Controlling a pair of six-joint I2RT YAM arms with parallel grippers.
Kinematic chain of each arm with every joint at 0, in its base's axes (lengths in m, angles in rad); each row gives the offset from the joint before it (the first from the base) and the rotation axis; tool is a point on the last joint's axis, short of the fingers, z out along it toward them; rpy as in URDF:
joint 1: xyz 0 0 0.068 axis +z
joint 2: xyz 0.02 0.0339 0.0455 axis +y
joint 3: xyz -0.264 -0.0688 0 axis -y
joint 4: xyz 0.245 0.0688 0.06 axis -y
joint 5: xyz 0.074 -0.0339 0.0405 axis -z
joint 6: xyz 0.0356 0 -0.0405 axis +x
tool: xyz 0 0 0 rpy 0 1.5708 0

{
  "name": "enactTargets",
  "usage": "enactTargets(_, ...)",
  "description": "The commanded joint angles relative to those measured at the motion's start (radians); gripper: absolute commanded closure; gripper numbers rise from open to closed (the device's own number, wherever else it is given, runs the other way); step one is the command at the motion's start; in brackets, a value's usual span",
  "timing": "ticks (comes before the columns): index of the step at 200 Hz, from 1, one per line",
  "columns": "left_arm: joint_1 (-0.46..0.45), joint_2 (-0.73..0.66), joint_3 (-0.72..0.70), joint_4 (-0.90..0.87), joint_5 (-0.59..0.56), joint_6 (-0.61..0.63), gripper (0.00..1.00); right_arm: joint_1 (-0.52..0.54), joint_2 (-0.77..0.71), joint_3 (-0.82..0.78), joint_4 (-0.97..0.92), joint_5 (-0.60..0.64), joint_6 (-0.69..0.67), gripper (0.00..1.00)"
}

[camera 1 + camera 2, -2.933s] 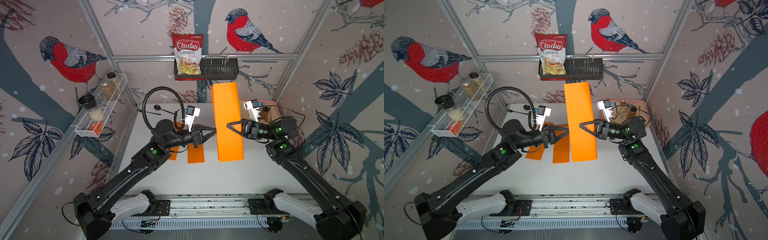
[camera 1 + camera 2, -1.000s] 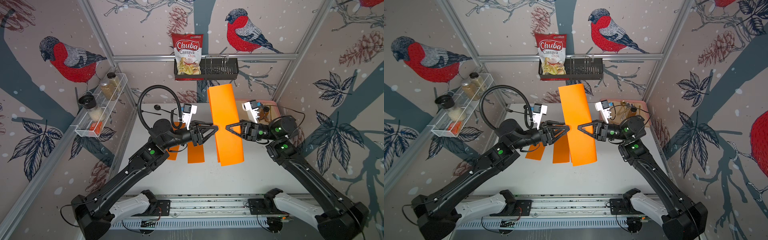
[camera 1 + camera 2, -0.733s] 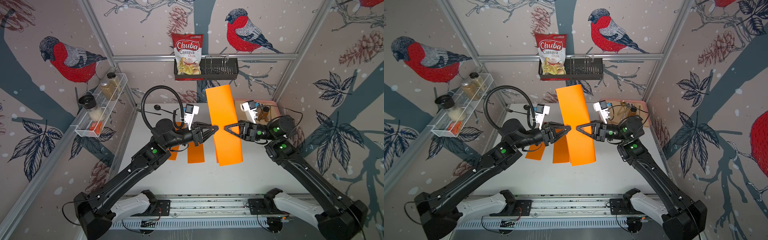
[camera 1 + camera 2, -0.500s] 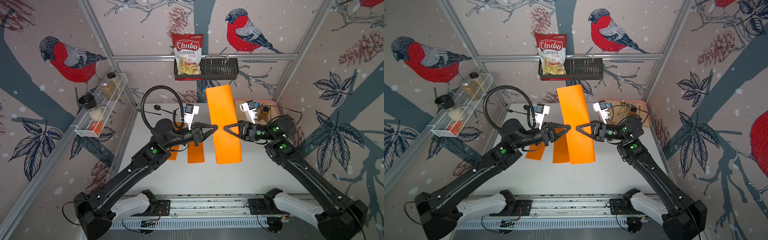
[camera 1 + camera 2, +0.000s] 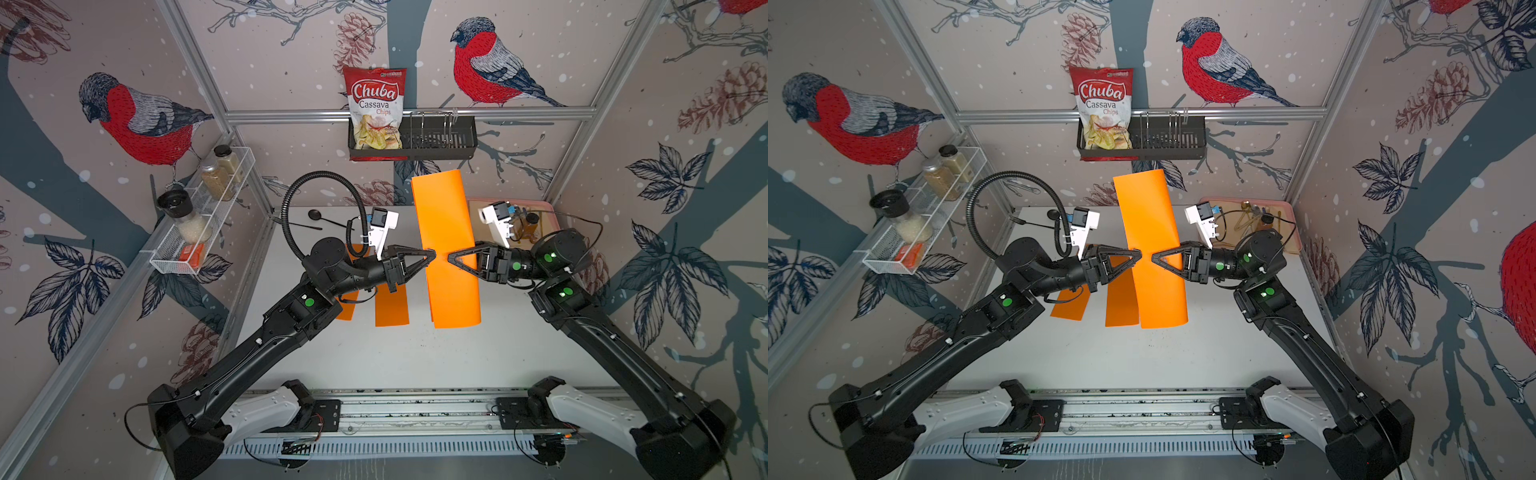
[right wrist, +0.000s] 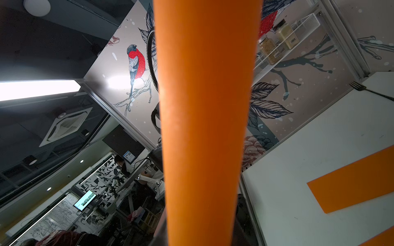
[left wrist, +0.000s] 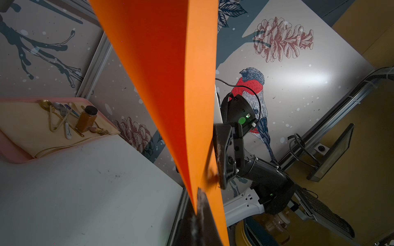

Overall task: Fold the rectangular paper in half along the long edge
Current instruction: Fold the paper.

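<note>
One orange paper (image 5: 451,286), doubled, aloft: left gripper (image 5: 433,254) clenched on its meeting edges; right gripper (image 5: 449,258) at the rounded bend, grip unclear; best pressed flat there, with edges matched.

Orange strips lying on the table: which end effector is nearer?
Left. The left end effector is high above the orange strips, pinching an edge of the raised paper; the right end effector is on that paper's far side.
</note>
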Motion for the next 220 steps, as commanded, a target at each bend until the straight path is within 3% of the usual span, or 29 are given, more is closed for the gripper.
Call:
enactTargets(1,-0.001,-0.001,0.003,0.047,0.028,-0.002,1.0,-0.009,0.005,0.01,-0.015,0.014,-0.05,0.62)
enactTargets(33,-0.001,0.001,-0.021,0.071,0.03,-0.024,1.0,-0.009,0.024,0.024,-0.011,0.021,-0.061,0.58)
enactTargets(80,-0.002,-0.006,-0.032,0.076,0.027,-0.03,1.0,-0.011,0.023,0.044,-0.007,0.016,-0.061,0.74)
enactTargets(162,-0.002,-0.002,-0.032,0.072,0.021,-0.033,0.98,-0.008,0.015,0.046,-0.027,0.034,-0.075,0.82)
enactTargets(220,-0.001,0.002,-0.031,0.071,0.02,-0.036,0.75,-0.001,0.012,0.049,-0.043,0.048,-0.092,0.83)
